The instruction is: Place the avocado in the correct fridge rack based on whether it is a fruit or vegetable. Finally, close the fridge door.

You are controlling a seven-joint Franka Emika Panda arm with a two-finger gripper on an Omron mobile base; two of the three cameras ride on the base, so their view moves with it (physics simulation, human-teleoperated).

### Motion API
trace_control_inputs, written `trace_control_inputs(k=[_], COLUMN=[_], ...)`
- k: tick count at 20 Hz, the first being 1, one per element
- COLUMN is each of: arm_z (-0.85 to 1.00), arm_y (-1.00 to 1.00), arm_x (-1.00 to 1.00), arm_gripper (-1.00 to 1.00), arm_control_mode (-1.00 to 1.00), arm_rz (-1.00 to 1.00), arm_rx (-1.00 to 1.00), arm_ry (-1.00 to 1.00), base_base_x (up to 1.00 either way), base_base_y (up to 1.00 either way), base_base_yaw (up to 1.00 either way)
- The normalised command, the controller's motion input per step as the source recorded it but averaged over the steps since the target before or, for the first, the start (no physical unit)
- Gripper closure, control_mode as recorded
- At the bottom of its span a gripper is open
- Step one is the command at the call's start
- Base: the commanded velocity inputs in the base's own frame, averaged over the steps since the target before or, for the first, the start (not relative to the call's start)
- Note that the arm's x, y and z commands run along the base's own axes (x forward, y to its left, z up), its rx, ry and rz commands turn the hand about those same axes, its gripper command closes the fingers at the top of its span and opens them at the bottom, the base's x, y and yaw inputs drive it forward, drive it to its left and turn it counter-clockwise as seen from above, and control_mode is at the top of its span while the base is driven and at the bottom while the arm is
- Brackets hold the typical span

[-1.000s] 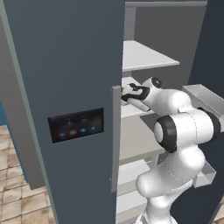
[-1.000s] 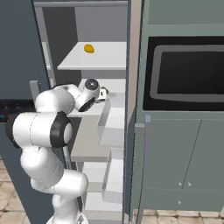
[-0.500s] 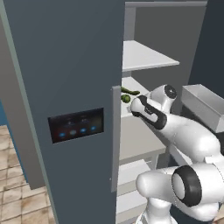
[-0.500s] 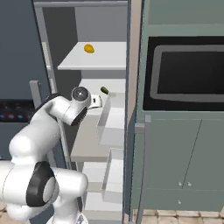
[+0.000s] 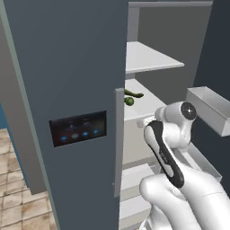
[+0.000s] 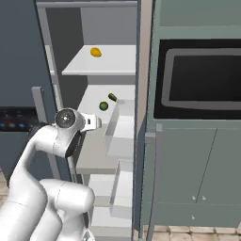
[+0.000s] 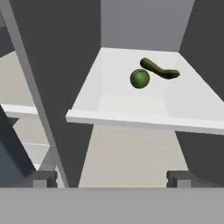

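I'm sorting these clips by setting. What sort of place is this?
A simulated home kitchen, most likely: an open fridge with white shelves holding the avocado, a built-in oven or microwave in green-grey cabinets, and tiled flooring.

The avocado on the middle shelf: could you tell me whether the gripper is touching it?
Apart. In the hand view, the avocado lies well up the shelf, with bare shelf separating it from the open gripper.
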Motion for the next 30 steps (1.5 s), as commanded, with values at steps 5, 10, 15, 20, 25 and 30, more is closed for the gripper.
trace_control_inputs(k=[5, 10, 15, 20, 25, 30], arm_z=[0.14, 0.16, -0.09, -0.32, -0.09, 0.00], arm_y=[0.00, 0.00, 0.19, 0.37, 0.11, 0.00], arm_x=[-1.00, -1.00, -0.99, -0.86, -0.09, 0.00], arm_gripper=[-1.00, -1.00, -1.00, -1.00, -1.00, -1.00], arm_control_mode=[-1.00, -1.00, -1.00, -1.00, 1.00, 1.00], arm_rz=[-0.08, -0.08, -0.04, 0.00, 0.00, 0.00], arm_rx=[-0.01, -0.01, -0.01, -0.01, -0.01, 0.00], arm_ry=[0.00, 0.00, 0.00, 0.00, 0.00, 0.00], base_base_x=[0.00, 0.00, 0.00, 0.00, -0.10, -1.00], base_base_y=[0.00, 0.00, 0.00, 0.00, 0.02, 0.61], base_base_yaw=[0.00, 0.00, 0.00, 0.00, 0.00, -0.09])
